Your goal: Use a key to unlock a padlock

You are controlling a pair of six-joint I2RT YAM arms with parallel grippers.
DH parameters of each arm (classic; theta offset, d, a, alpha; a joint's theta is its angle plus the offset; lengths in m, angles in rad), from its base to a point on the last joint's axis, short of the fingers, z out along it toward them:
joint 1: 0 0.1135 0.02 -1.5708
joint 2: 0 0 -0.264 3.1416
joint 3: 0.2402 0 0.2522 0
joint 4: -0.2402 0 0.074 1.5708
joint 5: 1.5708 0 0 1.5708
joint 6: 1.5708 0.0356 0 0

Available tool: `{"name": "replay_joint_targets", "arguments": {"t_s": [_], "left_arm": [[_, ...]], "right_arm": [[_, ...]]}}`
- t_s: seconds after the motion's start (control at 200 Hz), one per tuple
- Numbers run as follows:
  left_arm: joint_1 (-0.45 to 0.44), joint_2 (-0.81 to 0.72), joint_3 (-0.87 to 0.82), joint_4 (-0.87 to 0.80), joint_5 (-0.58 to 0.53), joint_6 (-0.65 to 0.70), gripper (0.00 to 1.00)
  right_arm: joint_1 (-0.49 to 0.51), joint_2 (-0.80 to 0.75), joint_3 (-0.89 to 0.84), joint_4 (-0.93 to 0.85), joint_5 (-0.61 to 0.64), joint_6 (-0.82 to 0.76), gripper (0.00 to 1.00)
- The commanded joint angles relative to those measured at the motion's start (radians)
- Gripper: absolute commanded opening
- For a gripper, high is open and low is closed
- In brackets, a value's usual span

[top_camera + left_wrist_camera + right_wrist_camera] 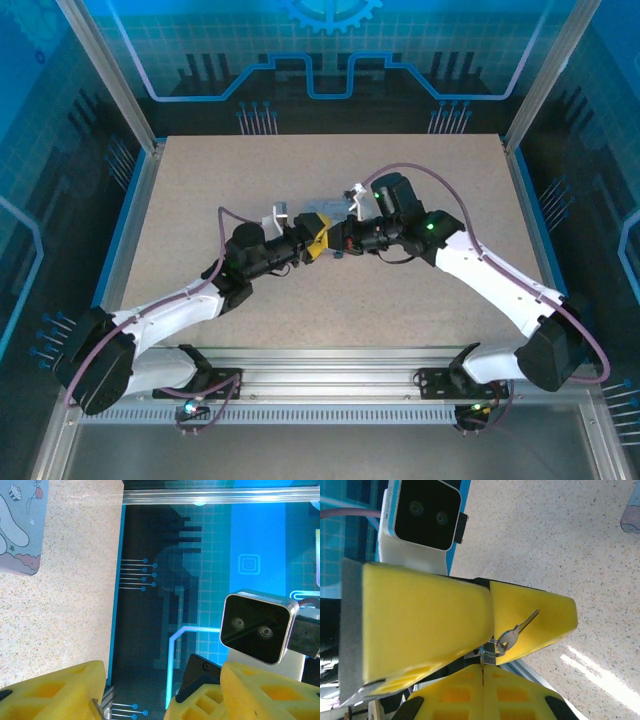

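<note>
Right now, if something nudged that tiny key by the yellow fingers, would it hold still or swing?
The key sits on a small ring, so it would probably swing loosely. Thin bare metal: likely stiff, light and slippery.

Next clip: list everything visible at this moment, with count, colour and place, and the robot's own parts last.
key: one, silvery, on a small ring, seen against a yellow finger of the left claw.
tin box: one, pale blue with a cartoon print, on the table just beyond the claws.
table: one, speckled beige, inside a blue-walled enclosure.
wrist cameras: two, white casing with a dark face, one on each wrist.
arms: two, white and black, meeting near the table's middle.
left claw: one, yellow fingers, open.
right claw: one, yellow fingers, shut, tips at the key's ring.
</note>
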Motion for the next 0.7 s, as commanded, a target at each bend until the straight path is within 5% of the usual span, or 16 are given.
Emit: {"name": "replay_joint_targets", "arguments": {"t_s": [0.0, 0.42, 0.695], "left_arm": [[0.005, -0.008, -0.013, 0.014, -0.017, 0.007, 0.59], [0.011, -0.011, -0.023, 0.018, -0.015, 0.0, 0.35], [0.014, -0.016, -0.041, 0.015, -0.019, -0.005, 0.28]], "right_arm": [[0.011, -0.025, -0.027, 0.012, -0.025, 0.005, 0.0], [0.007, -0.055, -0.065, 0.014, -0.014, 0.001, 0.0], [0.003, -0.082, -0.087, 0.017, -0.011, 0.004, 0.0]]}}
